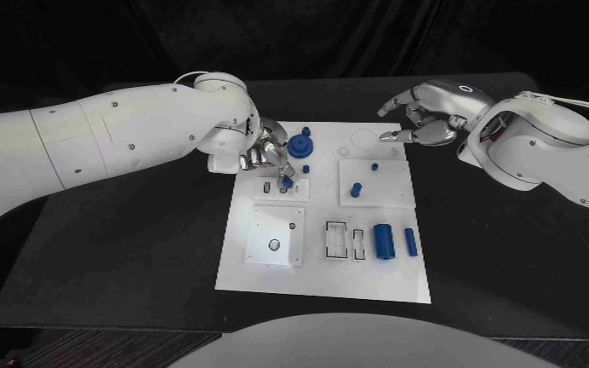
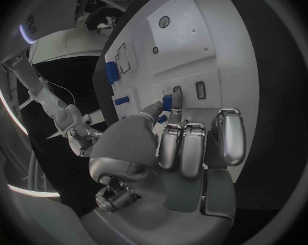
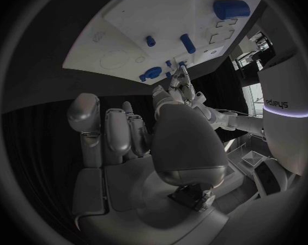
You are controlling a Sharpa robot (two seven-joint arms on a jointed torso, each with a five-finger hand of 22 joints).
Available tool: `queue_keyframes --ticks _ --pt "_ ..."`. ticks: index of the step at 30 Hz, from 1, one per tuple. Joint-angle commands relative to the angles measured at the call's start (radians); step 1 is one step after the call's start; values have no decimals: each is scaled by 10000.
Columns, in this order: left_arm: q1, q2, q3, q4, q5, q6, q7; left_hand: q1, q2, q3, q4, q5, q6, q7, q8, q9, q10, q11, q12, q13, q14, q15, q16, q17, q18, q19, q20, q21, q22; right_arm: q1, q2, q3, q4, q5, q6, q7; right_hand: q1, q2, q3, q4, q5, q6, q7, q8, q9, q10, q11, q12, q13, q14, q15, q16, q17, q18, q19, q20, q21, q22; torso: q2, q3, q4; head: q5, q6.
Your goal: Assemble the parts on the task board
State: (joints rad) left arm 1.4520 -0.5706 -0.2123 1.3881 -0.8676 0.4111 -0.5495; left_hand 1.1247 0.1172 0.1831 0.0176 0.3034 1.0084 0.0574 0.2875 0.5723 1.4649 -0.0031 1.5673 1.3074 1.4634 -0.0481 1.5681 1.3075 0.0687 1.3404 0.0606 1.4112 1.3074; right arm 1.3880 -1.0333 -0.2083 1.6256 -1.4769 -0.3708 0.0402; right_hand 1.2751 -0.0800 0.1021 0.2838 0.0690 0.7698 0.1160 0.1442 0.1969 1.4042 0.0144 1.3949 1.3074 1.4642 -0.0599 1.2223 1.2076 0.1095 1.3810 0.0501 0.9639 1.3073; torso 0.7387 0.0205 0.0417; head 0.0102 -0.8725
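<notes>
From the head view, the left hand (image 1: 260,151) reaches over the far-left part of the task board (image 1: 322,278) and pinches a small blue part (image 1: 286,181) between fingertips, holding it right at a raised white block (image 1: 283,187) with small slots, on the board's left side. Just beyond that block, toward the board's far edge, stands a blue knob-like part (image 1: 302,145); a short blue peg (image 1: 356,189) stands in the block to its right, and two blue cylinders (image 1: 384,241) lie nearer the robot on the board's right side. The right hand (image 1: 426,117) hovers off the board's far-right corner, fingers curled in and holding nothing. In the left wrist view, the left hand's fingertips (image 2: 169,108) close on the blue part (image 2: 167,102) beside a dark slot (image 2: 177,91) in the board; whether the part is already seated I cannot tell. In the right wrist view, the right hand (image 3: 126,141) is empty, fingers folded close, well apart from the board (image 3: 126,22). The step looks like inserting this part; next it wants aligning upright over the slot and pressing straight down.
</notes>
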Motion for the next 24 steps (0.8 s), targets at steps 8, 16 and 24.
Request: queue_keyframes --ticks 8,16,24 --pt "-21 -203 5 217 27 -40 27 -160 -111 217 -31 52 78 -5 -95 54 1059 -71 35 2633 1074 -80 26 2633 46 -16 -27 -78 39 -42 -31 5 15 -47 138 -227 38 107 -23 -59 51 52 -6 49 -16 -89 21 -71 981 159 78 -96 -40 71 -7 54 -95 41 0 2 1 43 -2" --pt "-21 -363 4 343 27 -94 -13 -272 -135 344 -28 55 84 1 -125 90 1059 -67 35 2633 1060 -79 19 2608 53 -34 -28 -108 19 -48 -38 5 24 -47 217 -273 43 113 -26 -61 55 55 -5 48 -21 -111 23 -94 960 146 80 -140 -83 83 -28 55 -163 14 8 -2 6 122 -2" --pt "-21 -484 3 407 27 -109 -22 -475 -205 511 -5 23 50 23 -201 133 961 -52 -30 2522 973 -70 -30 2459 69 -87 -22 -174 -34 -49 -53 5 36 -47 273 -312 47 121 -31 -62 57 59 -3 48 -29 -135 26 -121 936 134 83 -168 -108 90 -43 58 -209 -2 16 0 4 164 -2"
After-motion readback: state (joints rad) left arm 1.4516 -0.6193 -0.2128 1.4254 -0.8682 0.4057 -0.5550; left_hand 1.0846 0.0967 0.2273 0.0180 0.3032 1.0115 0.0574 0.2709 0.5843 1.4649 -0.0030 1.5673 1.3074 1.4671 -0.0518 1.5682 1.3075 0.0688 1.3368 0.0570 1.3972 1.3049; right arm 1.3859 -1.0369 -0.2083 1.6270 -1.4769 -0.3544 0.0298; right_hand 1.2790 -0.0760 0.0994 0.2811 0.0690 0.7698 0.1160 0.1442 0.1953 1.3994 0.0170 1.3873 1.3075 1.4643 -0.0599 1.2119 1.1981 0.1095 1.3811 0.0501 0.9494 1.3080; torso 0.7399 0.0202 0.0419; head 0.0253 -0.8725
